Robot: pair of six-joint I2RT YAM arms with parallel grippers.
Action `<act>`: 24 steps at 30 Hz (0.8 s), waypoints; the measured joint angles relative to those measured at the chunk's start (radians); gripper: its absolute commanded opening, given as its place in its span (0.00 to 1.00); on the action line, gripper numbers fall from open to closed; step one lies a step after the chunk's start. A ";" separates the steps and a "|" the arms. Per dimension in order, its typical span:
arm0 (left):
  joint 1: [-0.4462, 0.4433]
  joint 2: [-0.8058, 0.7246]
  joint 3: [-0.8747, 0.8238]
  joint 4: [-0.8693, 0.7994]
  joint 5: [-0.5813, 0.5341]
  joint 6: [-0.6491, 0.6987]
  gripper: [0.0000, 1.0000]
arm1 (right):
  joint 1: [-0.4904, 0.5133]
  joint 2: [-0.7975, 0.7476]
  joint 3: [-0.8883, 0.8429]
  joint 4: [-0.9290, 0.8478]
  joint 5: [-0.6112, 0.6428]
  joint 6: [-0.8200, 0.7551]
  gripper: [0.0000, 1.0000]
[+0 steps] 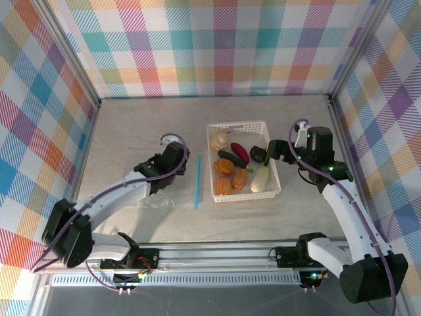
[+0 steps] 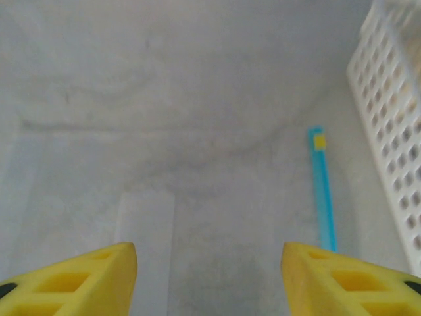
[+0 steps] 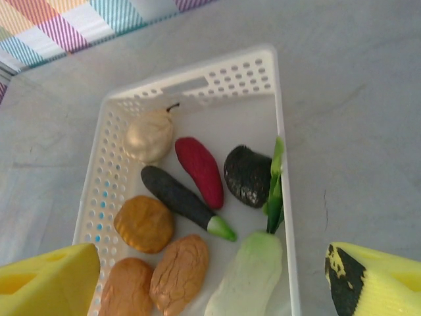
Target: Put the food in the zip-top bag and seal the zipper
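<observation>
Two pairs of jaws, both parted, both empty. Left jaws moderately spread over the clear crinkly plastic bag (image 1: 156,201) on the grey surface (image 1: 131,125). From left wrist: thin light-blue zipper strip (image 2: 322,197) just left of white lattice plastic basket (image 2: 388,131). Right jaws wide, above basket's right side. From right wrist: small toy foods (image 3: 181,197) all inside basket. Bare surface beyond bag.

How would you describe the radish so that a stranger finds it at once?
Find the white basket on the table. The radish lies along its right wall, at the near end. It alone is pale with green leaves.
</observation>
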 measured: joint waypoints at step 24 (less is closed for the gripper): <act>-0.097 0.457 0.200 -0.027 0.149 -0.120 0.50 | 0.034 0.000 -0.006 -0.012 -0.018 0.026 0.91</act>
